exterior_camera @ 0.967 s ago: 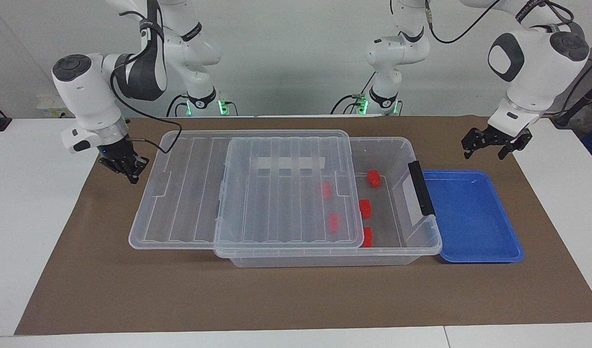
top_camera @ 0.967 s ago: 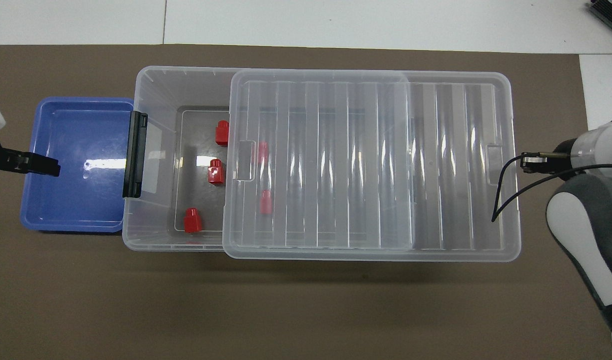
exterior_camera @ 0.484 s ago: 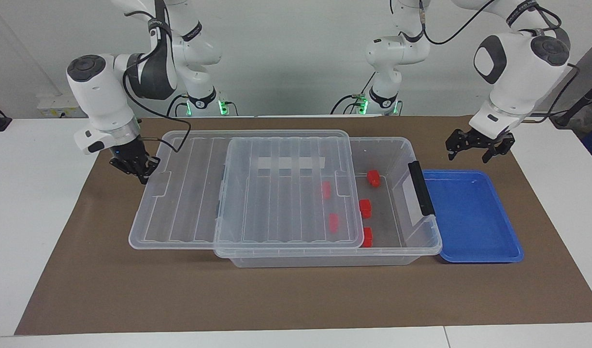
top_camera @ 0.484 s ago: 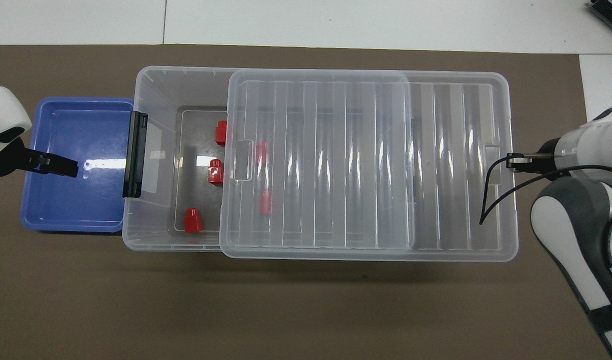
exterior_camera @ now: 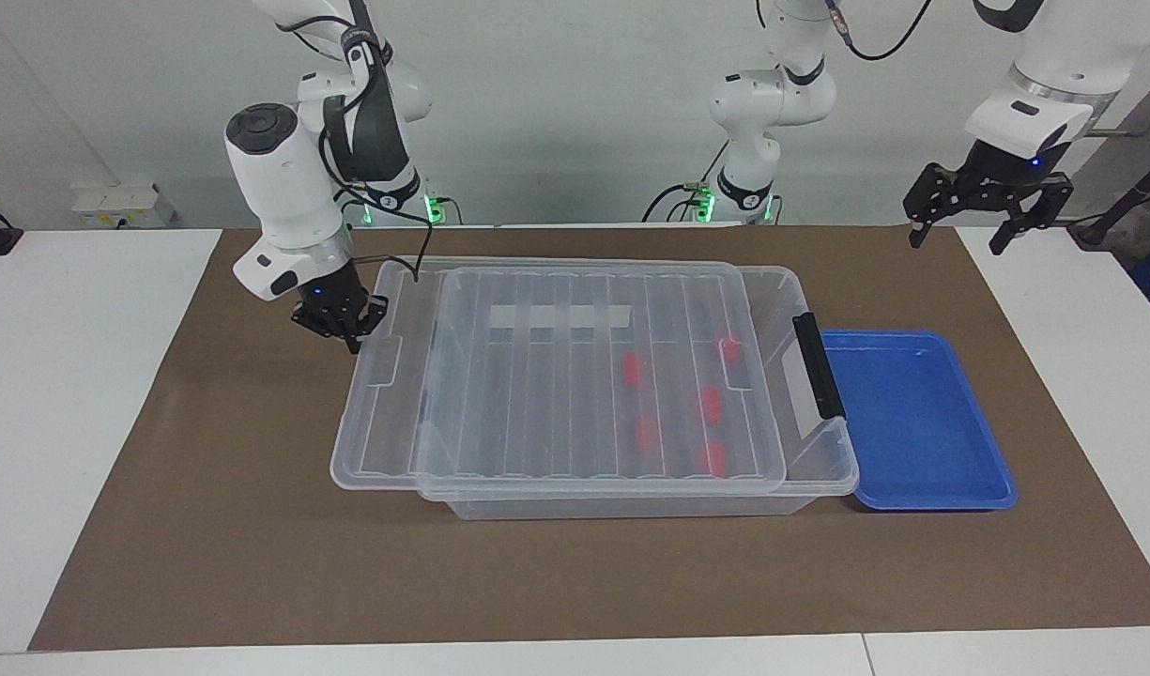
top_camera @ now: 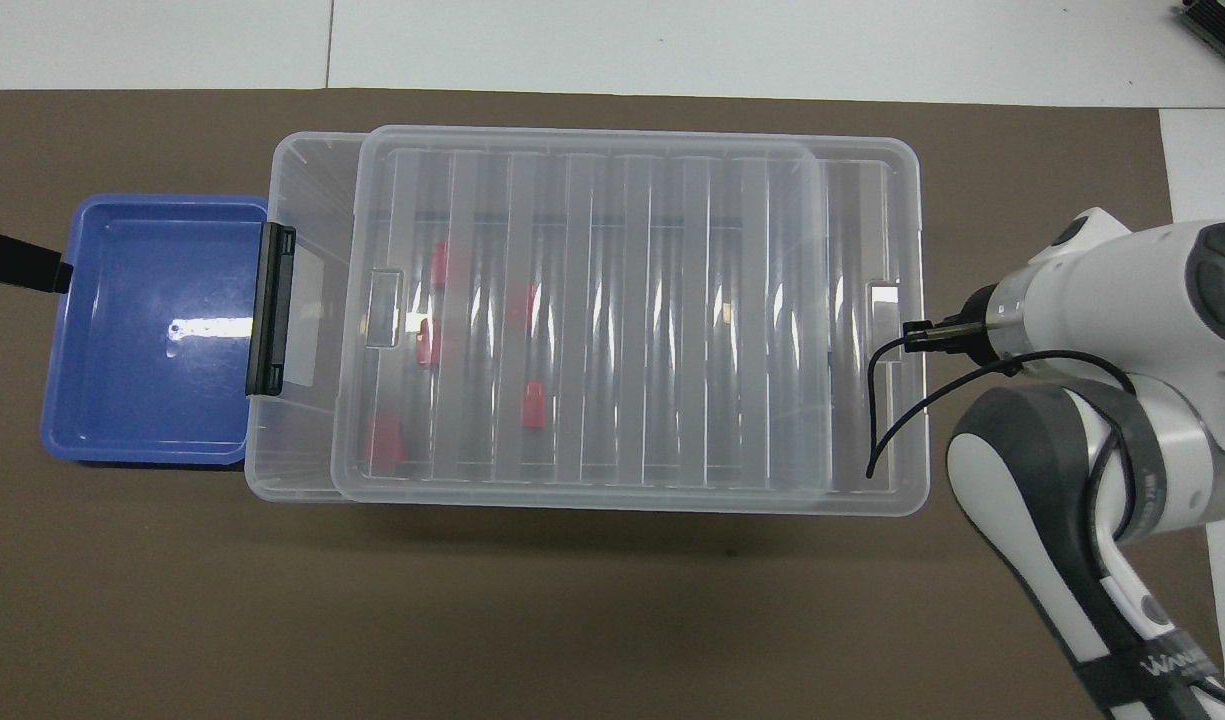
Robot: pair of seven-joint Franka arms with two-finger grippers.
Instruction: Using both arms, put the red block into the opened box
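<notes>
Item: clear storage box [exterior_camera: 823, 469] [top_camera: 302, 170] on a brown mat [exterior_camera: 537, 582] [top_camera: 572, 620] covering the middle of a white table [exterior_camera: 68, 394] [top_camera: 672, 40]. Its ribbed clear lid [exterior_camera: 575, 394] [top_camera: 592, 310] lies over most of the box, overhanging at the right arm's end and leaving a narrow strip uncovered at the left arm's end, by the black handle [exterior_camera: 817, 364] [top_camera: 271, 308]. A white strip [exterior_camera: 558, 316] shows through the lid. Contents: five red blocks [exterior_camera: 633, 369] [top_camera: 533, 404] on the box floor, all seen through the lid, toward the left arm's end. Beside the box at that end, just past the handle: a shallow blue tray [exterior_camera: 969, 469] [top_camera: 122, 430], touching or nearly touching the box. Right end effector [exterior_camera: 349, 333] [top_camera: 917, 335]: fingertips closed together, holding nothing, its tip low against the lid's edge at the right arm's end, by the lid's tab; whether it truly touches cannot be told. Left end effector [exterior_camera: 959, 239]: fingers spread wide, holding nothing, raised in the air over the mat's edge at the left arm's end, well apart from the box; in the overhead view only a dark tip [top_camera: 17, 265] shows, at the tray's edge.
</notes>
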